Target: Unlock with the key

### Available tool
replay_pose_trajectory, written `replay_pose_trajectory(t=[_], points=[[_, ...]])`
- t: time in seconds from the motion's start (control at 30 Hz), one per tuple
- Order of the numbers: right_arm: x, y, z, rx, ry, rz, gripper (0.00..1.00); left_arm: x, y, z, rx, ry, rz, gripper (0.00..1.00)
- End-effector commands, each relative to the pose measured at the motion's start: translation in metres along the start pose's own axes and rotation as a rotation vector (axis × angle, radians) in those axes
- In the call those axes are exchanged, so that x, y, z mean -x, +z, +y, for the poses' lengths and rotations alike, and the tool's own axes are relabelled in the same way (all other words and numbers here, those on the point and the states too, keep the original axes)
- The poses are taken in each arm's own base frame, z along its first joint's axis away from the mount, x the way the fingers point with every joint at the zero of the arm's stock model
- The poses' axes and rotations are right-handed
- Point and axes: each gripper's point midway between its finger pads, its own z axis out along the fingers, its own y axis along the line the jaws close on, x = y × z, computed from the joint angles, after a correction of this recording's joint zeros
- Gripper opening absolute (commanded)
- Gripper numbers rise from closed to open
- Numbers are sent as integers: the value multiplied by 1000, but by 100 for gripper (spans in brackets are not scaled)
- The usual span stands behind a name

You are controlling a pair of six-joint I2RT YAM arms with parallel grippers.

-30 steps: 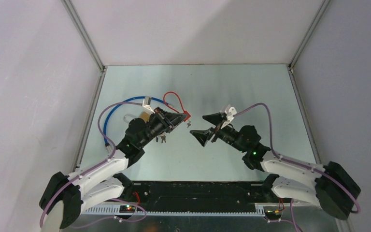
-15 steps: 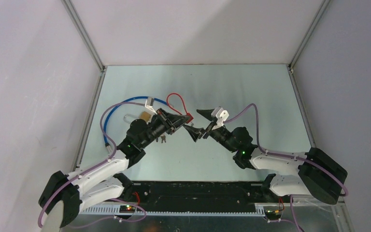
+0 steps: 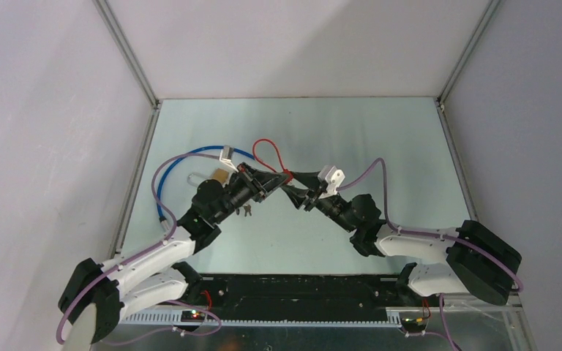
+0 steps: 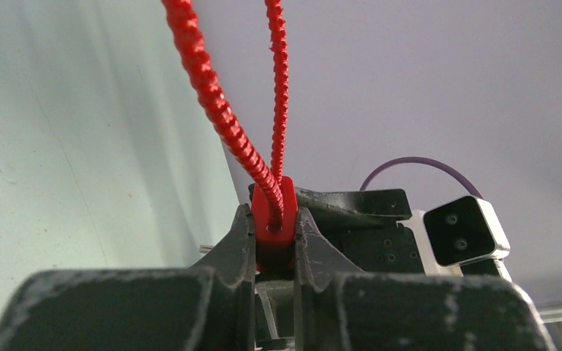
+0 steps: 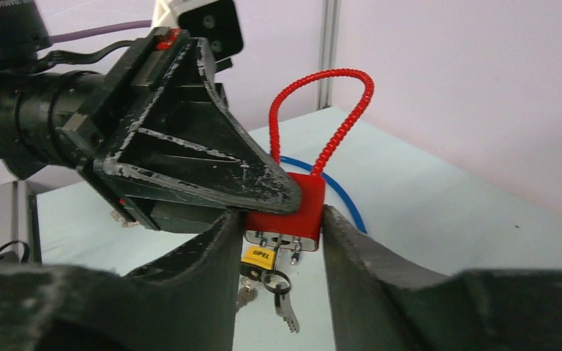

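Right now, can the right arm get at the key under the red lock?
Probably yes: the right gripper flanks the lock held by the left gripper, and the key dangles uncovered just below its fingers.

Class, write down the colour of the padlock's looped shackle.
Red; the shackle shows best in the right wrist view.

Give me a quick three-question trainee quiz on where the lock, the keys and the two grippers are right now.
1. True or false: the left gripper is clamped on the red padlock.
2. Where are the yellow-tagged keys? A) lying flat, away from the lock B) hanging under the padlock C) threaded on the top of the red loop
3. Fill in: the right gripper has a finger on each side of the padlock's ____, not its cable loop.
Key: 1 true; 2 B; 3 body.
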Motion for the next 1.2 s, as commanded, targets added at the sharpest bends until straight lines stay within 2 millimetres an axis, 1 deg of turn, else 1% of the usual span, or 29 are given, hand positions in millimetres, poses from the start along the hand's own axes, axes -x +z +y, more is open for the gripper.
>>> replay_pose_trajectory(t=[0.0,0.03,0.07,0.1,0.13,0.17,0.2,0.23,0.27,0.3,0.33,0.37,0.4,0.43,0.47,0.5,0.53,0.67,0.8,0.83,0.87,0.97,1.07,1.13,1.17], points=[[30,11,-9,-41,-37,-105,32,3,0,-41,-116,13,1,0],[31,10,-9,-42,-41,-108,27,4,-1,-41,-116,19,-3,0],[33,10,-10,-45,-43,-112,19,5,-1,-42,-118,24,-8,0],[34,9,-10,-47,-45,-113,16,5,-1,-41,-113,32,-11,1],[34,8,-10,-47,-50,-112,9,7,-3,-41,-112,39,-19,4],[37,7,-10,-47,-52,-115,6,7,-3,-38,-95,53,-20,6],[38,5,-11,-48,-54,-118,1,9,-4,-39,-93,61,-29,11],[37,4,-11,-48,-56,-116,0,10,-4,-34,-72,76,-30,14],[39,2,-11,-50,-55,-119,0,15,-6,-37,-73,85,-46,24],[39,1,-11,-51,-55,-118,0,15,-7,-30,-44,98,-44,31],[39,-1,-11,-50,-54,-120,0,19,-9,-28,-22,104,-55,48],[40,-2,-11,-50,-54,-122,0,21,-10,-26,-11,123,-60,56],[41,-4,-11,-49,-52,-125,0,25,-13,-22,17,144,-68,69],[42,-5,-10,-46,-51,-127,0,27,-15,-21,30,153,-74,74],[45,-7,-10,-45,-46,-133,0,30,-16,-16,65,166,-78,82],[46,-7,-9,-40,-42,-135,0,33,-18,-17,70,172,-85,85],[48,-8,-8,-37,-41,-141,0,35,-19,-12,95,174,-89,87],[54,-10,-3,-16,-35,-152,0,40,-21,-12,103,169,-102,88],[53,-11,0,-7,-41,-146,0,48,-19,-18,98,170,-124,86],[52,-11,0,-5,-46,-143,0,51,-18,-23,91,170,-129,85],[51,-11,2,-1,-49,-138,0,51,-17,-24,90,167,-129,84],[46,-10,6,10,-65,-121,0,52,-12,-35,68,164,-115,77],[42,-10,8,16,-73,-113,0,52,-8,-41,58,157,-100,72],[42,-9,10,21,-80,-113,0,51,-5,-41,60,147,-91,67],[41,-9,11,23,-83,-111,0,50,-4,-40,63,142,-87,61]])
